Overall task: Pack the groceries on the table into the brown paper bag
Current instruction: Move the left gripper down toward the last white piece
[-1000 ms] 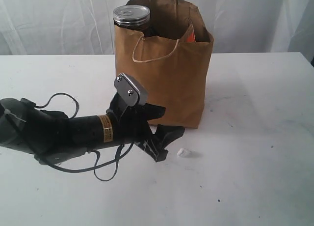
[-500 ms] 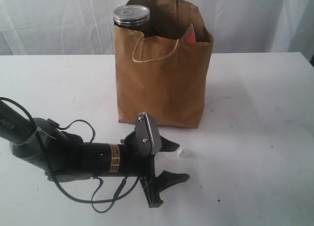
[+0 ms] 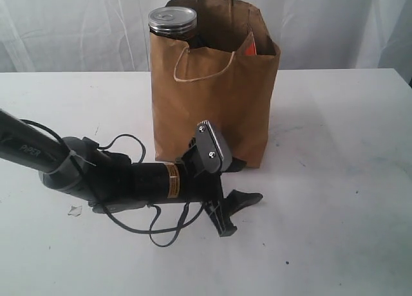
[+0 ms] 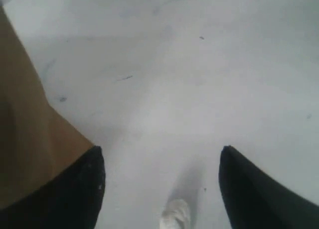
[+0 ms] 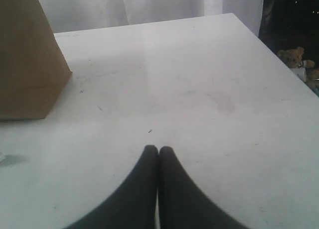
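The brown paper bag (image 3: 215,96) stands upright on the white table (image 3: 335,129). A dark silver-topped can (image 3: 172,20) and an orange-labelled pouch (image 3: 250,46) stick out of its top. My left gripper (image 3: 248,180) hovers a little above the table just in front of the bag's near right corner. In the left wrist view the left gripper (image 4: 160,152) is open, and a small white lump (image 4: 176,215) lies on the table between the jaws, touching neither. One finger runs beside the bag (image 4: 25,129). My right gripper (image 5: 158,149) is shut and empty over bare table.
The left arm and its loose black cable (image 3: 161,235) stretch across the table's front left. A small chip (image 3: 74,210) lies near the arm. The right wrist view shows the bag (image 5: 27,55) and the table's far edge (image 5: 149,21), with dark clutter (image 5: 294,35) beyond.
The left arm has moved a little to the right. Its open jaws now straddle the white lump, which the gripper hides in the exterior view. The right gripper stayed shut.
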